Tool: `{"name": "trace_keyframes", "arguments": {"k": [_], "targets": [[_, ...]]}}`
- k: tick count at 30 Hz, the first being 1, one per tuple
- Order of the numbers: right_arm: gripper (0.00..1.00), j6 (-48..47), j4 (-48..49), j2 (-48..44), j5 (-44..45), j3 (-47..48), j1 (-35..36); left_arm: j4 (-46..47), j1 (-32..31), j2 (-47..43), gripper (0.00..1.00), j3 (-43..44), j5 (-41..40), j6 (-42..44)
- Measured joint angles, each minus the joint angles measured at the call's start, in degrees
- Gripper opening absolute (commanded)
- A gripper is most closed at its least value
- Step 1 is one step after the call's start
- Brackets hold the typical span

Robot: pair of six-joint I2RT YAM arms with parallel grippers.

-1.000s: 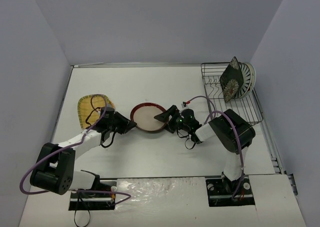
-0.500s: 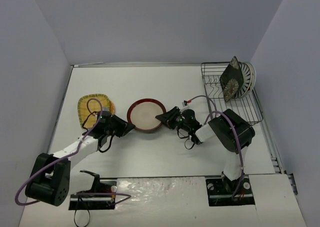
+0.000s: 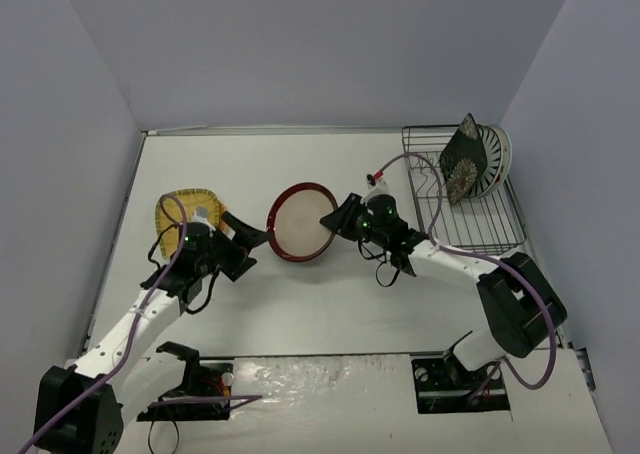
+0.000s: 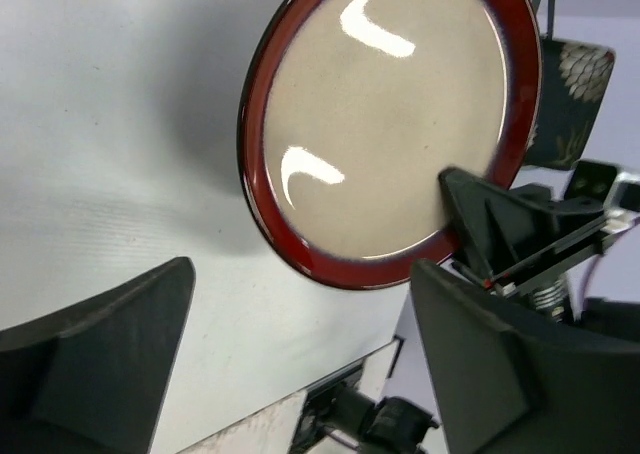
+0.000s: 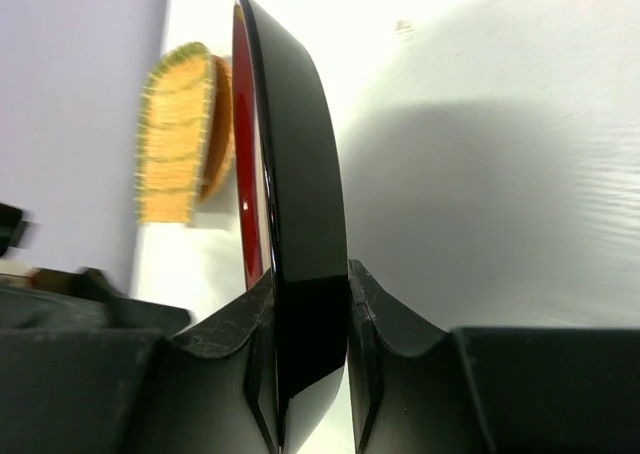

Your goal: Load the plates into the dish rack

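Note:
The red-rimmed beige plate (image 3: 300, 222) (image 4: 390, 124) is tilted up on edge above the table, and my right gripper (image 3: 341, 218) (image 5: 310, 334) is shut on its right rim. Its glossy black underside (image 5: 300, 204) shows as a narrow upright band in the right wrist view. My left gripper (image 3: 247, 252) (image 4: 300, 354) stands open just left of that plate, touching nothing. The yellow woven-look plate (image 3: 183, 217) (image 5: 175, 139) lies at the left on top of an orange-brown plate (image 3: 222, 212). The dish rack (image 3: 480, 224) at the back right holds the black floral plate (image 3: 462, 160) and white plates (image 3: 494, 160) upright.
Grey walls close the table in at the back and on both sides. The right arm's purple cable (image 3: 405, 164) loops in front of the rack's left end. Both arm bases (image 3: 190, 389) sit at the near edge.
My left gripper let go of the red-rimmed plate, opened wide and rose. My right gripper closed on the plate's right rim and tipped it up off the table.

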Motion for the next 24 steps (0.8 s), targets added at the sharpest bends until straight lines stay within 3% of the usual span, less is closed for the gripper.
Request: {"name": "trace_keyframes", "arguments": {"k": [8,13,18,24], "targets": [[0.0,-20.0,-25.3,-8.8,7.9,11.4,-0.1,-14.2,0.0,-4.1,0.97,10.5,-3.2,10.3],[0.0,-34.4,-37.5,-12.8,13.9,21.9,-1.6,-26.6,0.0,-6.8,0.97,18.6,-10.4,24.5],[0.0,-45.0,-42.4,-14.6,17.4,30.8,-11.1,-35.4,0.0,-11.2,0.97,21.6,-18.7,35.3],[0.0,-54.7,-44.6,-13.4,21.5,35.9,-23.7,-39.4,0.0,-12.6,0.97,21.7,-22.9,42.9]]}}
